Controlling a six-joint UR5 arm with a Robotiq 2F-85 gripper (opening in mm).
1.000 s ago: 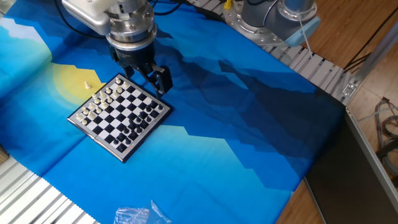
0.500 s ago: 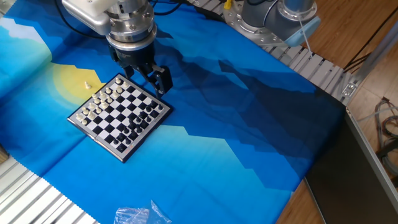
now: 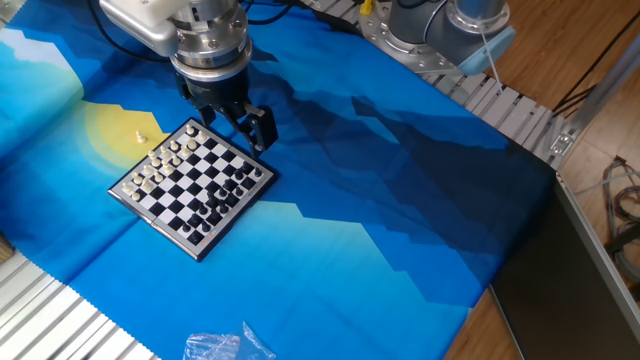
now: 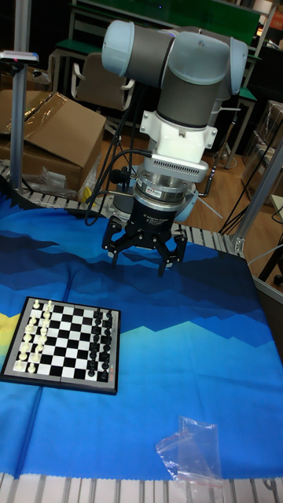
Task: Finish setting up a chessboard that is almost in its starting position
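Observation:
The chessboard (image 3: 196, 180) lies on the blue cloth at the left, cream pieces along its left side and black pieces along its right. One small cream piece (image 3: 139, 137) stands off the board on the yellow patch of cloth to the upper left. My gripper (image 3: 230, 118) hangs open above the cloth just past the board's far corner, with nothing between its fingers. In the tall fixed view the gripper (image 4: 140, 253) is up and to the right of the chessboard (image 4: 67, 339).
A crumpled clear plastic bag (image 3: 217, 347) lies near the cloth's front edge, also in the tall fixed view (image 4: 191, 455). My own arm's base (image 3: 440, 30) stands at the back right. The ribbed metal table edge (image 3: 60, 320) runs along the front.

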